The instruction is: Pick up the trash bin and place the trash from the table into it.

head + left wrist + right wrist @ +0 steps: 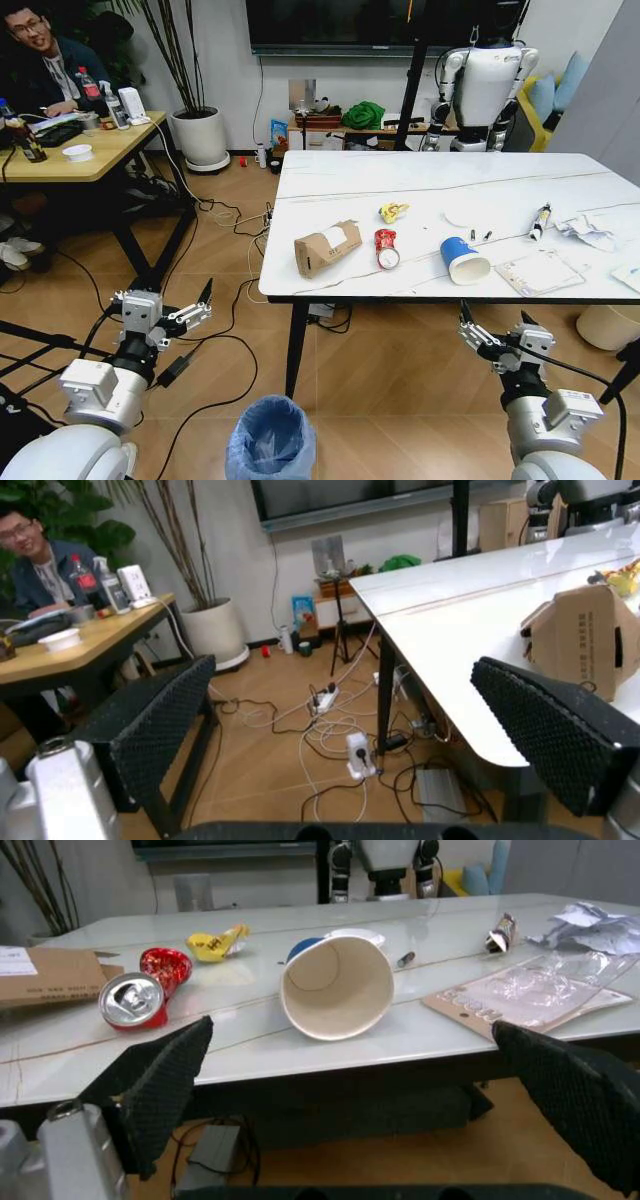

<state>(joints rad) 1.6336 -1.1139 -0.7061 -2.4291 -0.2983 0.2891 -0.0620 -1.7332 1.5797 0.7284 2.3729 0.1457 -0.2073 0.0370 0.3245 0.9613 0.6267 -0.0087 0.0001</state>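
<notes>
Meanwhile, floor cables [215, 215] beside table [430, 175].

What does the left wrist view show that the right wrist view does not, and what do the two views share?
Left wrist view alone: the left gripper, open, low beside the table's corner; a wooden desk with bottles; a white planter; cables and a power strip on the floor.

Right wrist view alone: the right gripper, open, in front of the table edge; a crushed red can; a tipped blue paper cup; a yellow wrapper; a white tube; crumpled paper.

Both: the white table and the cardboard carton.
</notes>
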